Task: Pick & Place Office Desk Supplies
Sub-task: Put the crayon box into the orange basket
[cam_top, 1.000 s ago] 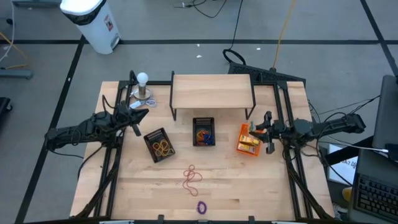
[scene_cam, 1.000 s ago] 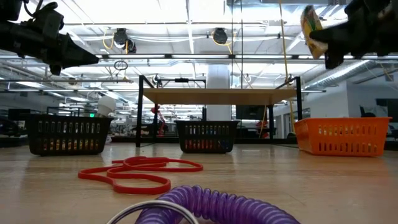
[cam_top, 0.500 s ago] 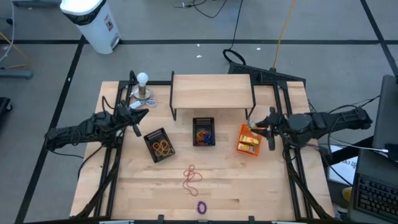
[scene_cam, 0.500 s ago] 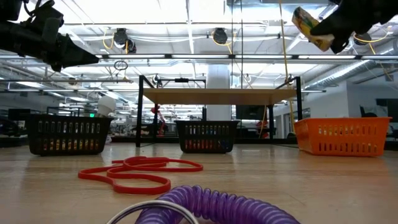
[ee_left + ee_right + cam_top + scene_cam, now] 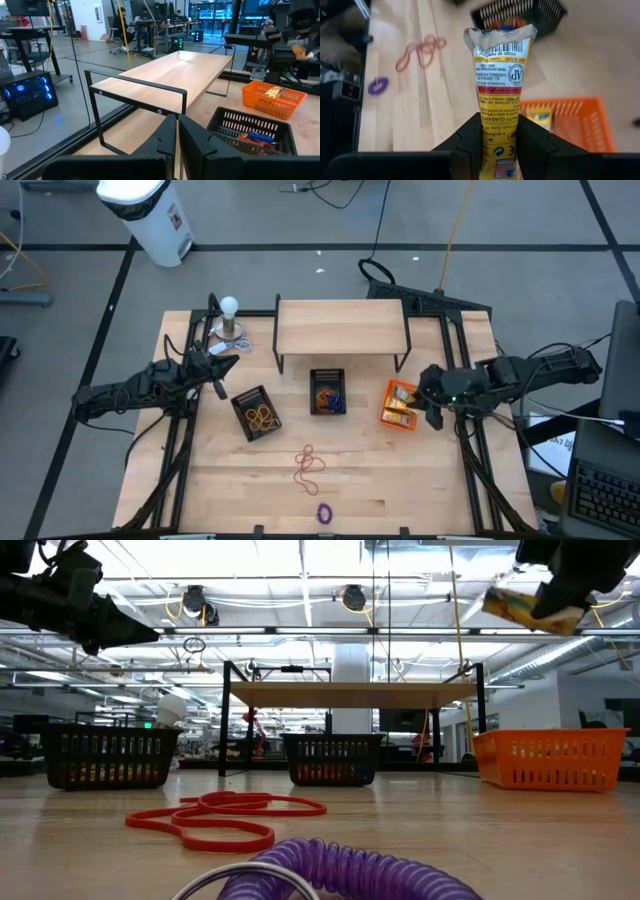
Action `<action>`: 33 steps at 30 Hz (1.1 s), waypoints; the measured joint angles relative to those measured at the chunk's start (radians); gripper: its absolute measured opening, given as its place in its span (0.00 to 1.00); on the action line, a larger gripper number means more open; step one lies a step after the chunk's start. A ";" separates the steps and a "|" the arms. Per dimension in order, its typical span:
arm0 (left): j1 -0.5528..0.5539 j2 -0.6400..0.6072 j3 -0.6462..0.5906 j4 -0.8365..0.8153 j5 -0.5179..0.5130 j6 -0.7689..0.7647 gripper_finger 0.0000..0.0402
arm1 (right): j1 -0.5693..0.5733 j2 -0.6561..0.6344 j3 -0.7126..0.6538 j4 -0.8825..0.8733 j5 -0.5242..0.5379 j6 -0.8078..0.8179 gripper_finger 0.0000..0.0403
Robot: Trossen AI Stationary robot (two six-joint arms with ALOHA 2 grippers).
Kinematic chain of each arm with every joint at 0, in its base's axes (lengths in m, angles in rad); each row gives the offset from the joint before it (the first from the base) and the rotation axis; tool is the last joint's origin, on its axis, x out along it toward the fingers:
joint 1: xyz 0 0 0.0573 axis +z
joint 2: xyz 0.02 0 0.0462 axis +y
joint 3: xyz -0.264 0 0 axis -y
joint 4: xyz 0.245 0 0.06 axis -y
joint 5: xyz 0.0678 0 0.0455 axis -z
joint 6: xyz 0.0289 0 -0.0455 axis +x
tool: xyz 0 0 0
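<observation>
The right tool (image 5: pixel 499 137) is clamped on a yellow packet (image 5: pixel 499 87), holding it in the air above the orange bin (image 5: pixel 399 405) at the counter's (image 5: pixel 400 480) right side. The left tool (image 5: pixel 177 131), its fingers together, waits beside the left black bin (image 5: pixel 256 413).

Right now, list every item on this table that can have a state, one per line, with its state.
Yellow packet: gripped, held in the air by the orange bin.
Right end effector: shut on the yellow packet.
Left end effector: shut, empty, raised.
Orange bin: holds yellow packets.
Middle black mesh bin: holds small items.
Left black mesh bin: holds tan rubber bands.
Red rubber bands: loose on table.
Purple coil: loose on table.
</observation>
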 joint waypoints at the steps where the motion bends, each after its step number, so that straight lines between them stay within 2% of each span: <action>1: 0.000 0.000 0.000 0.000 0.000 -0.001 0.05 | 0.000 0.013 0.000 -0.007 -0.013 0.014 0.21; 7: 0.000 0.000 0.000 0.000 0.002 -0.014 0.05 | 0.000 0.096 0.001 -0.036 -0.086 0.061 0.21; 29: 0.000 0.000 0.000 -0.001 0.012 -0.036 0.05 | 0.000 0.264 0.000 -0.044 -0.081 0.115 0.21; 33: 0.000 0.000 0.000 -0.001 0.012 -0.036 0.05 | 0.000 0.296 -0.040 0.005 -0.078 0.128 0.21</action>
